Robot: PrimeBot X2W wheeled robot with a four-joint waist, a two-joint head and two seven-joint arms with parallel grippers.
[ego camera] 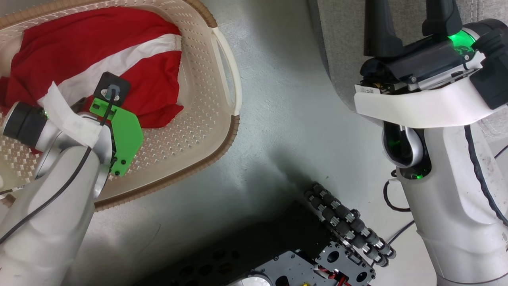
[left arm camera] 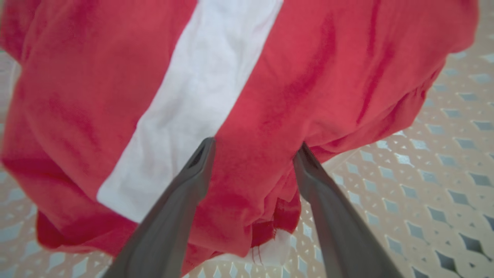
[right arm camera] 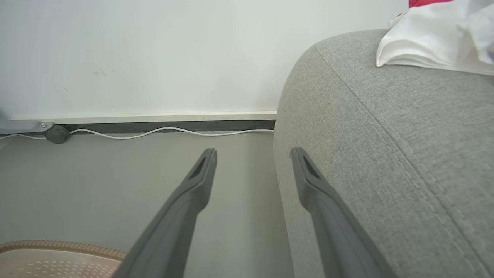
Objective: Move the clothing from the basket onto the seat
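Observation:
The clothing [ego camera: 91, 47], red with a broad white stripe, lies bunched in the cream basket [ego camera: 202, 79] at the upper left. My left wrist [ego camera: 115, 127] hangs over it and hides the fingers there. In the left wrist view my left gripper [left arm camera: 254, 146] is open, its two fingers astride a fold of the red clothing [left arm camera: 308, 77] just above the basket floor [left arm camera: 444, 154]. My right gripper [right arm camera: 252, 154] is open and holds nothing, beside the rounded side of the grey seat [right arm camera: 386, 154]. A white and red garment [right arm camera: 436, 42] lies on top of the seat.
Bare grey floor [ego camera: 285, 119] separates the basket from the seat [ego camera: 341, 47]. My base with its roller wheel [ego camera: 349, 226] sits at the bottom. A white cable [right arm camera: 166, 131] runs along the wall's skirting. The basket rim [right arm camera: 58, 247] shows low left in the right wrist view.

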